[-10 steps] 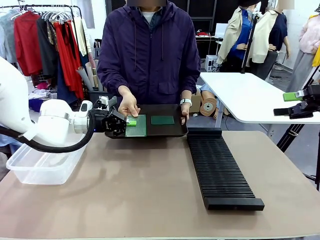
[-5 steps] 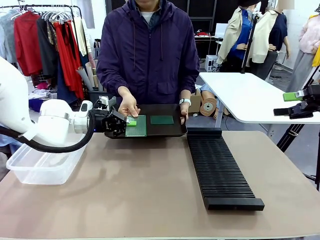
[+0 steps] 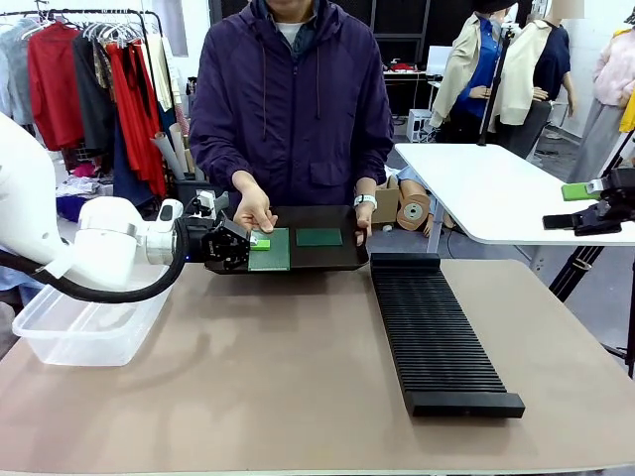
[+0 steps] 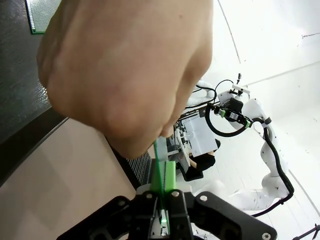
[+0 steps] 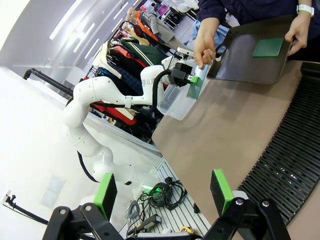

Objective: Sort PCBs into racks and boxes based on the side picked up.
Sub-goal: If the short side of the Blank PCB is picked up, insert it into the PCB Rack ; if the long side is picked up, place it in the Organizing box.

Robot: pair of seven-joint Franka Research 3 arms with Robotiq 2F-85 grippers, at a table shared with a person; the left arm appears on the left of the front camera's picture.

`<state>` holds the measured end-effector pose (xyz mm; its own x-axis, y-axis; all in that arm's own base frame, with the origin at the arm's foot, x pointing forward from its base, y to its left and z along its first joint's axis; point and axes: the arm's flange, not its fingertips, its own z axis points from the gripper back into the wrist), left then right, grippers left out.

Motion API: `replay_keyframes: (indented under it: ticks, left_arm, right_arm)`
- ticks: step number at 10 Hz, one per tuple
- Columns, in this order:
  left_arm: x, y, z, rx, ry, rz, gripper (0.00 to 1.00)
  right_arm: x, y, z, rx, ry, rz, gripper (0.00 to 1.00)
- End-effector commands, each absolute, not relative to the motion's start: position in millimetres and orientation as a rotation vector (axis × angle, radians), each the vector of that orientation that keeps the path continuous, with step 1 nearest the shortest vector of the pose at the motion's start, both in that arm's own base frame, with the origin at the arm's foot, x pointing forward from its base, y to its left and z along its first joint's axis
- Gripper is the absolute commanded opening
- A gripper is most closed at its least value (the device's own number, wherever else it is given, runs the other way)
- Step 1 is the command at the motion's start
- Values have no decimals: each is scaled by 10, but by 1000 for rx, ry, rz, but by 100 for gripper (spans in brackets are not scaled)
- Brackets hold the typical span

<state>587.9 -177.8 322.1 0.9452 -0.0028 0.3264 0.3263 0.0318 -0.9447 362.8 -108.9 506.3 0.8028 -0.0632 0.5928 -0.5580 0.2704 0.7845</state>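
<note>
PCBs: one lies on the shallow black tray [image 3: 342,262] that the person holds at the table's far edge, the other is held up at the tray's left end. The long black rack [image 3: 437,337], matte and finely ribbed with parallel slots, lies right of centre. The clear tub [image 3: 74,332], thin glossy plastic with rounded corners, sits at the table's left edge below the left arm. The paler PCB [image 3: 270,250], upright with its grey-green face to the front camera, is pinched at its left edge by the left gripper [image 3: 256,242], jaws fully closed on it. The person's hand [image 3: 255,210] has its fingertips on the same board. The darker PCB [image 3: 318,237] lies loose beside it. The right gripper [image 5: 165,192] hangs wide open and empty, well off to the right. Judgement: this is the hand-over from the person. The board looks thin, rigid and slick and is held by one edge only, so move it away slowly once the hand lets go, without twisting it against the tray rim.
</note>
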Motion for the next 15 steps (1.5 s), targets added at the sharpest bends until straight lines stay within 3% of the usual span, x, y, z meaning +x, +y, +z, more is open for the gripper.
replay_keyframes:
  ticks: [1, 15]
  left_arm:
    - [5875, -1792, 3223, -1527, -263, -259, 0]
    - [5875, -1792, 3223, -1527, -263, -259, 0]
  right_arm:
    - [3637, -1082, 5094, 1277, -592, 350, 100]
    - [3637, -1082, 5094, 1277, -592, 350, 100]
